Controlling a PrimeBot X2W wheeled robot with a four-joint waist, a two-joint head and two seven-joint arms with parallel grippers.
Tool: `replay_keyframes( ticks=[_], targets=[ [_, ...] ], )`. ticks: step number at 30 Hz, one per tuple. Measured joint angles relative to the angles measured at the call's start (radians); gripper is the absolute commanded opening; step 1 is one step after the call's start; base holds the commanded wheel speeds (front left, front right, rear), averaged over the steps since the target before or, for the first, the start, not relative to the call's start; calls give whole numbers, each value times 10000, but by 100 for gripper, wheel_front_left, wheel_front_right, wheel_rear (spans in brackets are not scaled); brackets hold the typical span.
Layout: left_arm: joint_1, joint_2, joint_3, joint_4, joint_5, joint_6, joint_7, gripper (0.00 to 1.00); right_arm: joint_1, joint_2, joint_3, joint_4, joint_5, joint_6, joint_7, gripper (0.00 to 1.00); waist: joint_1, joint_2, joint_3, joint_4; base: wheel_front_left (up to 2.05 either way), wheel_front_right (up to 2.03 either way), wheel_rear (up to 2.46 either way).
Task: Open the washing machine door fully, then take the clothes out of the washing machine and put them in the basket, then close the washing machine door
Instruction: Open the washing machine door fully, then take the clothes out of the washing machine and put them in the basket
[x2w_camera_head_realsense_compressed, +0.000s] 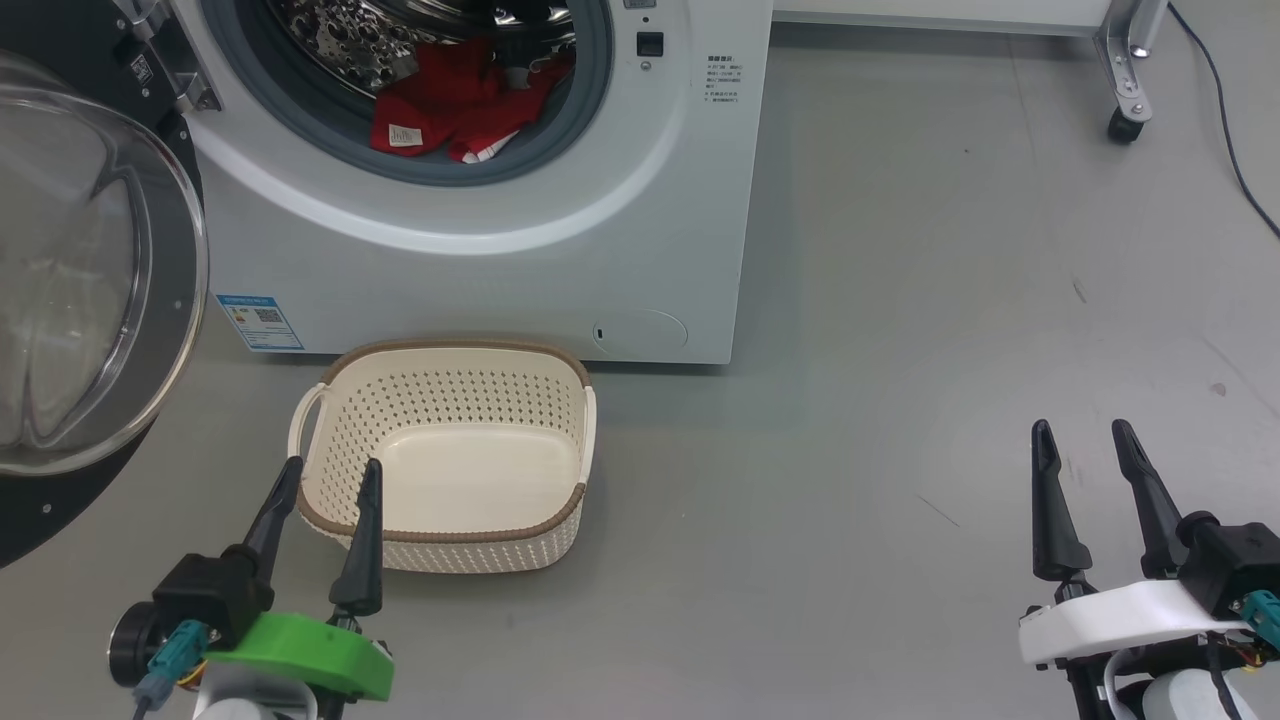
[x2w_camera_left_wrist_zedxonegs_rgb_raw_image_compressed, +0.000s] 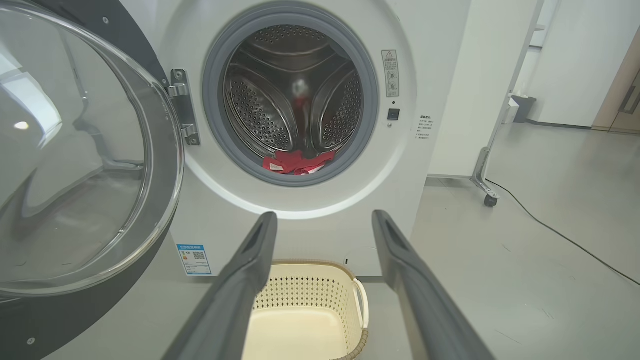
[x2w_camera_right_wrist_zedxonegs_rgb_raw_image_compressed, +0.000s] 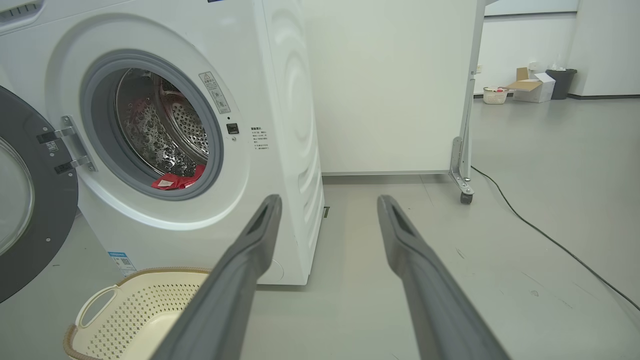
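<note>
The white washing machine (x2w_camera_head_realsense_compressed: 480, 270) stands at the far left of the grey floor (x2w_camera_head_realsense_compressed: 900, 420), its round opening uncovered. The washing machine door (x2w_camera_head_realsense_compressed: 80, 280) is swung wide to the left on its hinges, glass bowl bulging toward the near side, black rim around it. The cream basket (x2w_camera_head_realsense_compressed: 452, 348) sits on the floor just in front of the machine, below the opening, with nothing in it. The red clothes (x2w_camera_head_realsense_compressed: 440, 105) lie bunched at the bottom of the steel drum against the grey gasket, a white label showing. The left gripper (x2w_camera_head_realsense_compressed: 333, 464) hangs over the basket's near-left rim, fingers spread and grasping nothing. The right gripper (x2w_camera_head_realsense_compressed: 1081, 426) is well off to the right over bare floor, likewise released.
</note>
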Motion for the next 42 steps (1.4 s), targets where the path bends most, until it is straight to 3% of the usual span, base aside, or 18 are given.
replay_keyframes(
  ticks=[42],
  targets=[
    [261, -4, -286, -493, -487, -12, 0, 100, 57, 48, 46, 35, -2, 4, -38, 100, 0, 0, -76, 75, 20, -22, 2]
  ],
)
